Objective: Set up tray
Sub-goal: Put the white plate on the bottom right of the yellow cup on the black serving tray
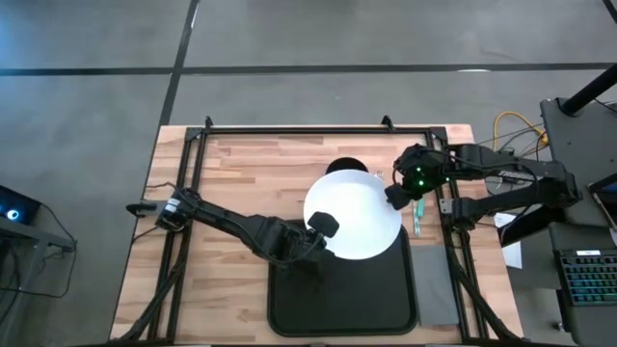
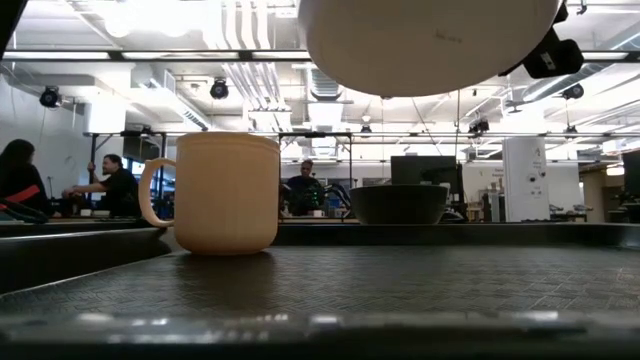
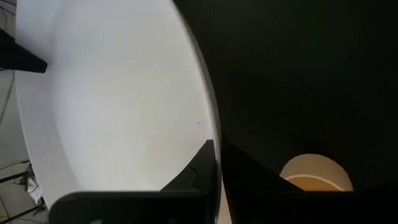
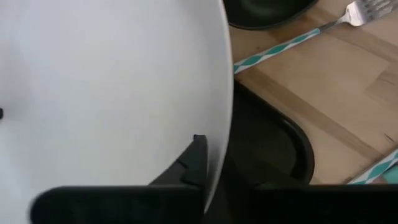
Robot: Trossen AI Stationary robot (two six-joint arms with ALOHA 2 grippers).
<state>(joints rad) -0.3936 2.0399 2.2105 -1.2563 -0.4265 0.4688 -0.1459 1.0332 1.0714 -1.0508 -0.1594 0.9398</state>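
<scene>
A white round plate (image 1: 352, 214) hangs in the air between both grippers, above the far end of the black tray (image 1: 342, 299). In the low view the plate's underside (image 2: 430, 45) shows high above the tray floor (image 2: 330, 280). My left gripper (image 1: 323, 226) is shut on the plate's left near rim. My right gripper (image 1: 395, 196) is shut on its right rim. A cream mug (image 2: 215, 192) stands upright on the tray and shows from above in the left wrist view (image 3: 314, 174). My left gripper pinches the plate's rim (image 3: 208, 134) on the plate's left near side, one finger (image 3: 196, 171) above the rim and one below it. The fingers come in steeply downward from the table's left. The plate is lifted clear, roughly level. My right gripper pinches the plate's rim (image 4: 225, 143) on its right side, with one finger (image 4: 196, 158) on the upper face and the other below. It reaches in from the table's right. The plate hangs clear above the tray's corner (image 4: 283, 146).
A dark bowl (image 1: 345, 166) sits on the wood past the tray's far edge, half hidden by the plate. A fork (image 4: 360, 9) and teal-striped utensil handles (image 1: 419, 214) lie right of the plate. A grey napkin (image 1: 436, 280) lies along the tray's right side. People sit in the room behind.
</scene>
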